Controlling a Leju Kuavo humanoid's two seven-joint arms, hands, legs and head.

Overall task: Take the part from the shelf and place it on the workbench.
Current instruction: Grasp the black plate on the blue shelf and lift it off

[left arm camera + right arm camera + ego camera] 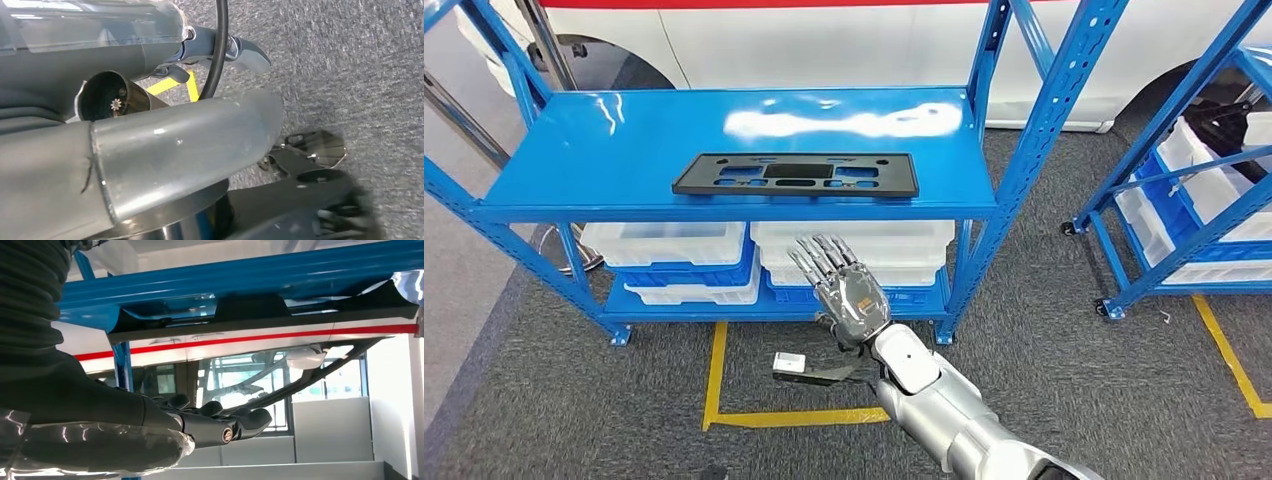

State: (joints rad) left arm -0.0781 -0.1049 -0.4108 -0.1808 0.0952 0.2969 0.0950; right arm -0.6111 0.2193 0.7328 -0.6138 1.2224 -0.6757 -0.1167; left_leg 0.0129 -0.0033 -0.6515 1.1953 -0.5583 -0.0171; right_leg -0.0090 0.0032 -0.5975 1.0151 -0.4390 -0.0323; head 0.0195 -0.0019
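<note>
Reaching comes first: our right hand [849,290] hovers below the shelf [624,150] edge, fingers straight, apart, holding nothing. We judge it must rise to the black part [796,175] lying flat on top; left hand's state we cannot tell.

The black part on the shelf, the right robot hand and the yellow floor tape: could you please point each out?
black part [795,174]: head view, middle of the flat plate.
right robot hand [849,290]: head view, back of the hand.
yellow floor tape [716,372]: head view, left strip.
</note>
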